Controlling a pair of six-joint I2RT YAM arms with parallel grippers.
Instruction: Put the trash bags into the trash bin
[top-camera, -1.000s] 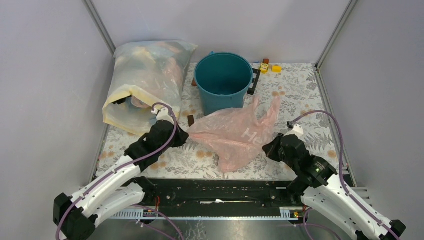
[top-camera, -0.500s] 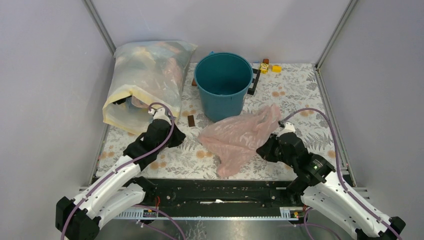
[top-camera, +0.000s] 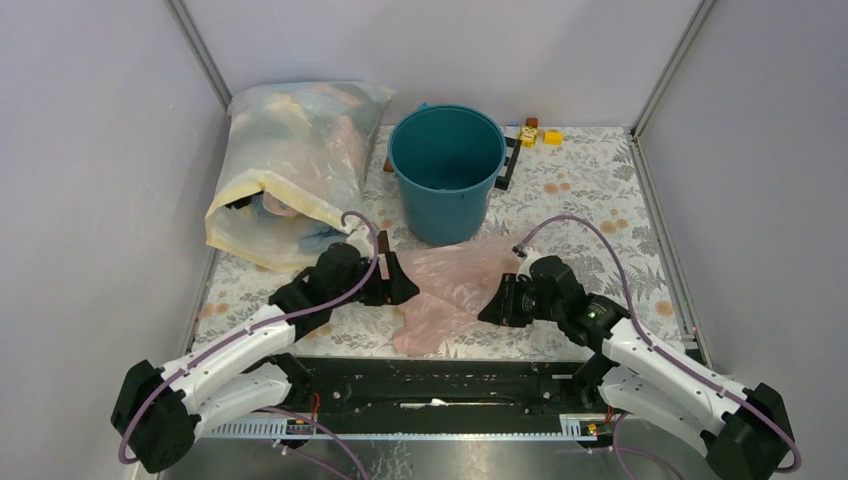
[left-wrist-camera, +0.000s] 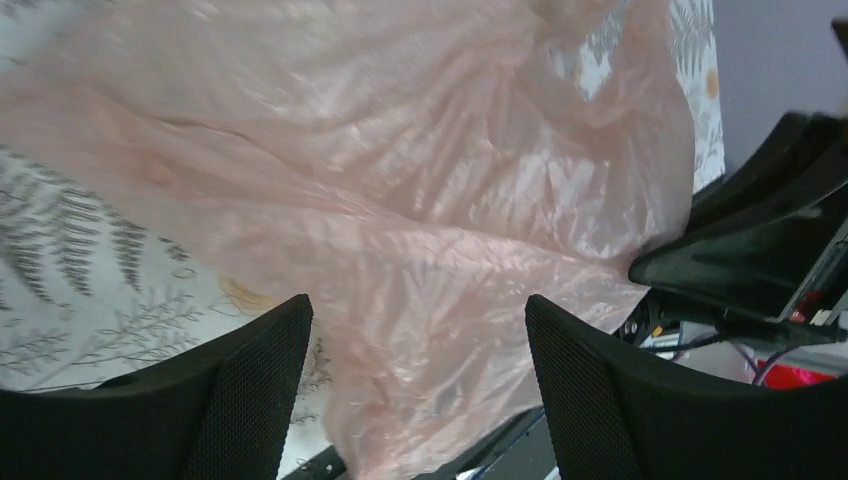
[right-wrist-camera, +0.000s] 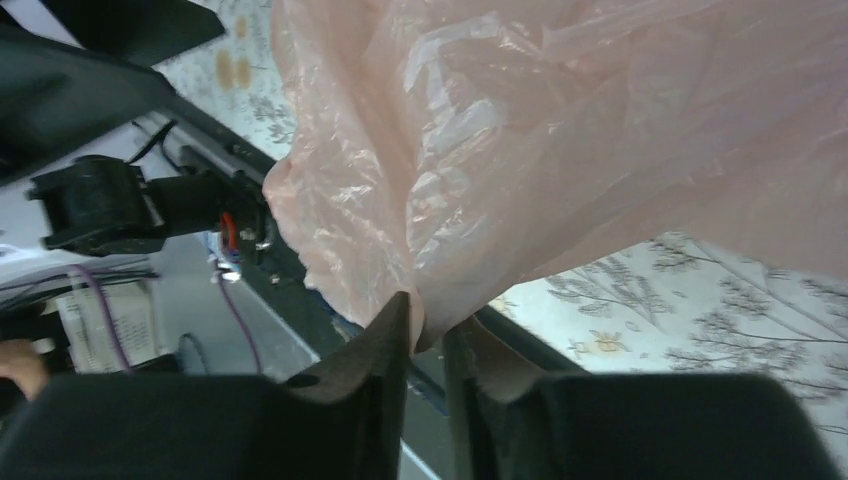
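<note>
Left fingers (left-wrist-camera: 240, 400) wide apart, right fingers (right-wrist-camera: 370, 380) pinching trash bag (top-camera: 450, 285), long axis near-left to far-right

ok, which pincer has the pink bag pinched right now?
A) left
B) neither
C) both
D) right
D: the right wrist view shows the right pincer closed on a fold of the pink bag, while the left pincer stands wide open with nothing clamped.
</note>
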